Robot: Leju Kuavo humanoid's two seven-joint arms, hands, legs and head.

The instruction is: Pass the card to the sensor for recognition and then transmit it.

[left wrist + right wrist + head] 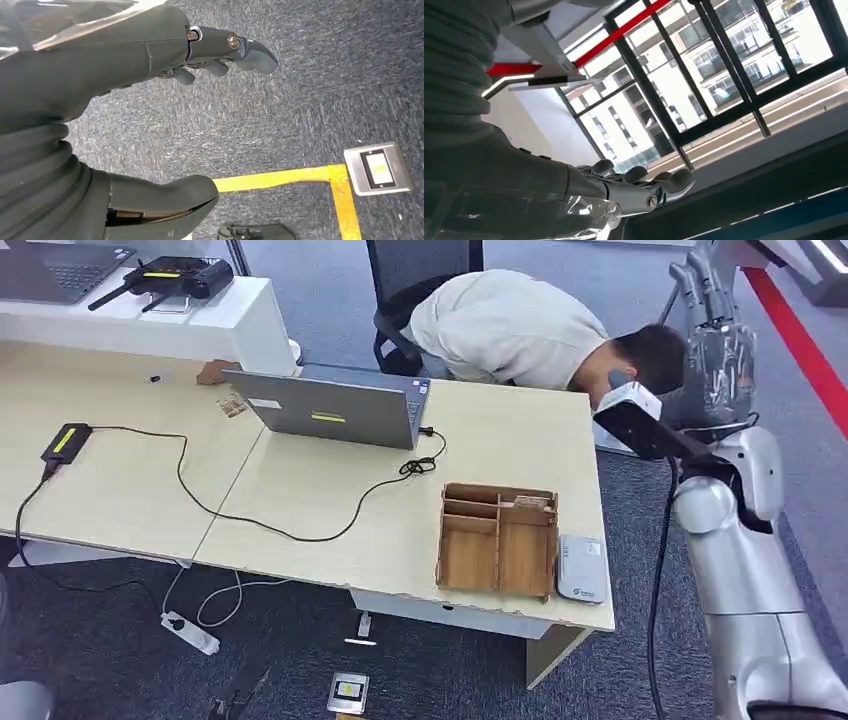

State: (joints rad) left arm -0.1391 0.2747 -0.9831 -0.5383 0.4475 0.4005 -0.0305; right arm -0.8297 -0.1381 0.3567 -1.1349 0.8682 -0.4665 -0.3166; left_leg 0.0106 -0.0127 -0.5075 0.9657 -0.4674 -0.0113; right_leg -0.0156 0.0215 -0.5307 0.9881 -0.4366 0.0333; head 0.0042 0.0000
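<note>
A wooden organizer box sits on the desk near its right front corner, with a card-like piece standing in its back right slot. A white sensor pad lies flat against the box's right side. My right hand is raised high beside the desk, to its right, fingers pointing up and holding nothing; the right wrist view shows the same hand stretched out against windows. My left hand hangs over grey carpet, thumb and fingers apart, empty.
A person leans over the desk's far right edge, close to my raised arm. A grey laptop stands mid-desk, with a black cable running to an adapter. On the floor are a power strip, a yellow line and a metal socket.
</note>
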